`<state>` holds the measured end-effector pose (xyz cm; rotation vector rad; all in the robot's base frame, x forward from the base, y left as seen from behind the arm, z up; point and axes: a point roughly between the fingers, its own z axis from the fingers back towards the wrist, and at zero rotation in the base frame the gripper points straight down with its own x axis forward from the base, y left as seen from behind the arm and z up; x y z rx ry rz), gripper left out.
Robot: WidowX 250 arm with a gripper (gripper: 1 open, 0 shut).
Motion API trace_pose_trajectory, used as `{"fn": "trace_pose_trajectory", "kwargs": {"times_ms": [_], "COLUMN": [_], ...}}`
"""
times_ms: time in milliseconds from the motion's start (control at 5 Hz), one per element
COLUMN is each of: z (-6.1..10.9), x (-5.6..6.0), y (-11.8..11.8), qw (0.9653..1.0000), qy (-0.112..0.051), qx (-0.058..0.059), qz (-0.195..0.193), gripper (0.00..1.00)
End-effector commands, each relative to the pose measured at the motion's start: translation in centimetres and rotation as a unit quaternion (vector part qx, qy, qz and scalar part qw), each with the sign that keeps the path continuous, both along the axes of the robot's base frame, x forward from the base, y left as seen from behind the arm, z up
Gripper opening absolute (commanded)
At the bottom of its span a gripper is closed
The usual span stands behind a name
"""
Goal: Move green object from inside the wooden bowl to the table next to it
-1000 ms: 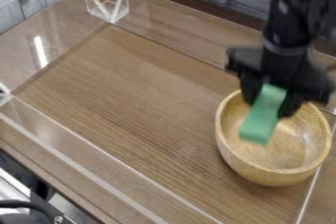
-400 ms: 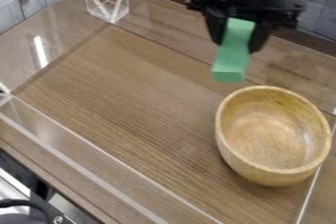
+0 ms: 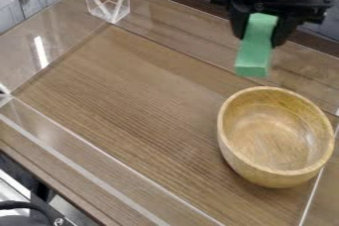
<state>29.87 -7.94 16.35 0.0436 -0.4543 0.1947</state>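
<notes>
The green object (image 3: 257, 45), a flat bright green rectangular block, is being gripped at its upper end by the black gripper (image 3: 265, 20), whose fingers are clenched on it from both sides. The block is being held hanging in the air, long side nearly vertical and tilted slightly, its lower end pointing down toward the table (image 3: 133, 91). It is being kept clear of the wooden bowl (image 3: 277, 136), above and behind the bowl's far rim as the camera sees it, and nothing is being touched by it except the fingers.

The round tan bowl is being left empty near the right edge of the brown wood-grain tabletop, its smooth hollow fully exposed. The tabletop is being bordered by low clear acrylic walls (image 3: 79, 161), and a small clear bracket (image 3: 107, 5) is being shown at the far left corner.
</notes>
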Motion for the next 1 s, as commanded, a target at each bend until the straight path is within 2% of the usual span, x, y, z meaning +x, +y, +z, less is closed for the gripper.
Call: {"fn": "trace_pose_trajectory", "kwargs": {"times_ms": [0,200,600,800], "z": [2.1,2.39,2.32,1.43], "x": [1.06,1.3,1.36,1.91], "y": [0.76,1.56,0.94,1.28], "qw": [0.9994,0.9991,0.999,0.999], "qy": [-0.033,-0.037,-0.044,-0.045], "qx": [-0.004,-0.002,0.002,0.005], "qz": [0.011,0.02,-0.001,-0.005], "gripper": [0.0,0.0,0.0,0.0]}}
